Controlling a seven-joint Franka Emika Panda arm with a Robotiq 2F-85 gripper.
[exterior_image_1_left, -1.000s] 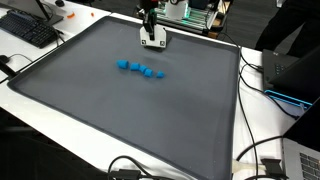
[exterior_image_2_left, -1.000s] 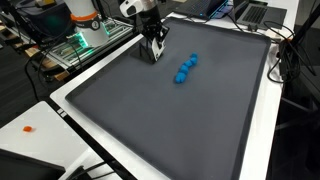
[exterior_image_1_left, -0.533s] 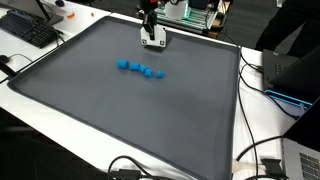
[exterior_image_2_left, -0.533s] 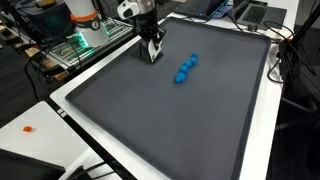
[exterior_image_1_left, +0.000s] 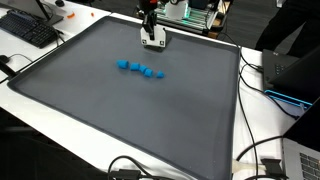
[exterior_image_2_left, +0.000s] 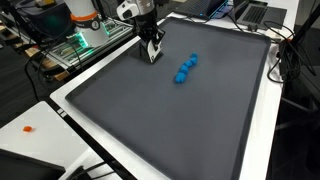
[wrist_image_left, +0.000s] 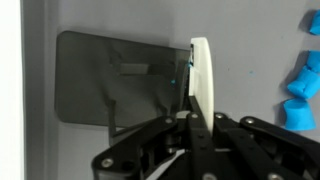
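5 small blue blocks (exterior_image_1_left: 141, 70) in 1 row beside the gripper (exterior_image_2_left: 153, 55); 1 white slab (wrist_image_left: 200, 75) between its jaws; 1 grey mat (exterior_image_1_left: 120, 110) beneath; 1 keyboard (exterior_image_1_left: 30, 30) well apart.

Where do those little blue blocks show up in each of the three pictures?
Exterior view: blue blocks in a row, upper middle of the grey mat.
Exterior view: blue blocks right of centre, upper part.
Wrist view: blue blocks at the right edge.
Shared landmark: the tool, near them in all three.
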